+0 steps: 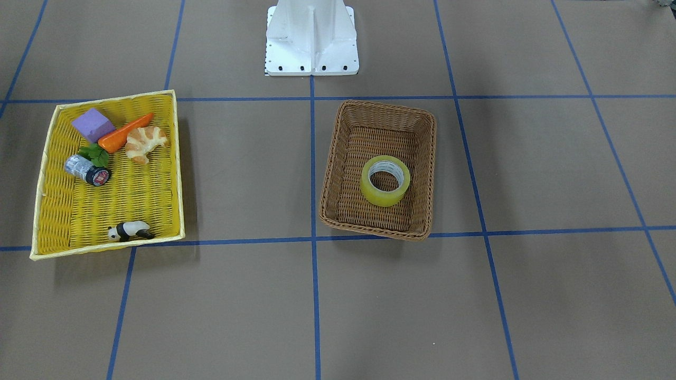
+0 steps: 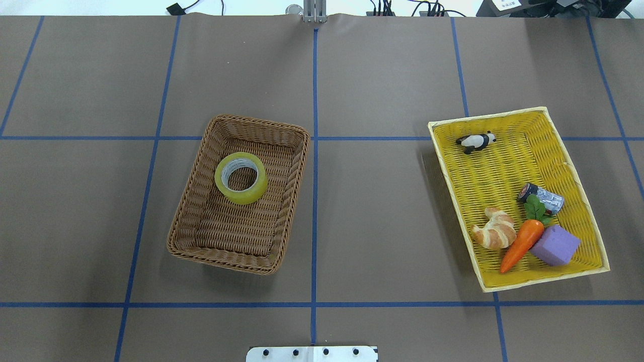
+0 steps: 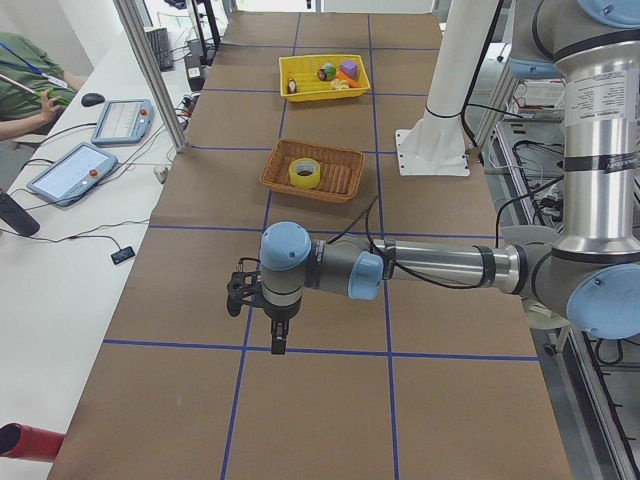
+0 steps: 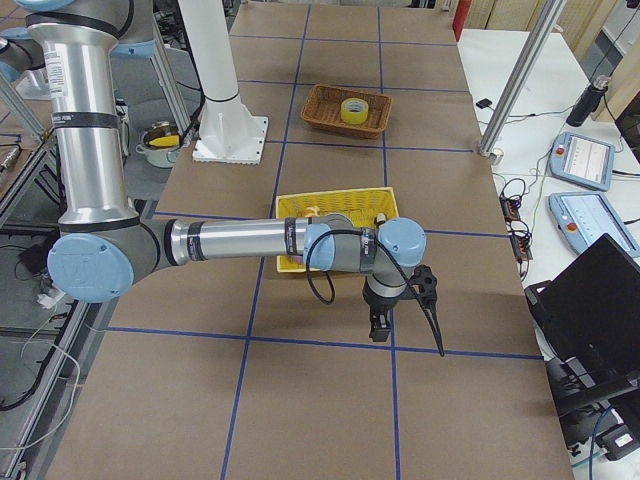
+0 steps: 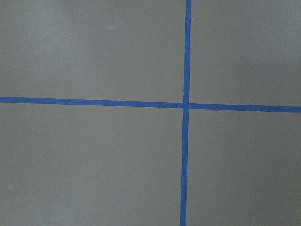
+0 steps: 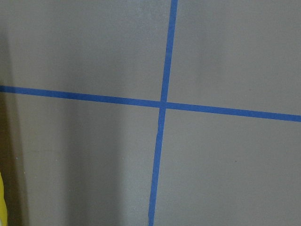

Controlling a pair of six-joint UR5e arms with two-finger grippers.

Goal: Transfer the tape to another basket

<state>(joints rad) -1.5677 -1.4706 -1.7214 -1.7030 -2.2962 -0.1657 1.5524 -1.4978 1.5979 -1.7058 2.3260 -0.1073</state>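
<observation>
The tape (image 2: 241, 177), a yellowish roll with a white core, lies flat inside the brown wicker basket (image 2: 256, 123), toward its far end. The same roll (image 1: 385, 180) and basket (image 1: 388, 107) show in the front view, and also in the left side view (image 3: 304, 173). My left gripper (image 3: 277, 340) hangs over bare table far from the basket, seen only from the side, so I cannot tell if it is open. My right gripper (image 4: 379, 324) hangs just past the yellow basket (image 4: 336, 203), also only in a side view; I cannot tell its state. Both wrist views show table paper, the right one also a sliver of the yellow basket.
The shallow yellow basket (image 2: 485, 114) holds a panda figure (image 2: 476, 142), a silver cylinder (image 2: 542, 196), a croissant (image 2: 495, 230), a carrot (image 2: 522, 242) and a purple block (image 2: 555, 245). Blue tape lines (image 2: 314, 201) grid the table. The robot base (image 1: 311, 37) stands behind the baskets in the front view.
</observation>
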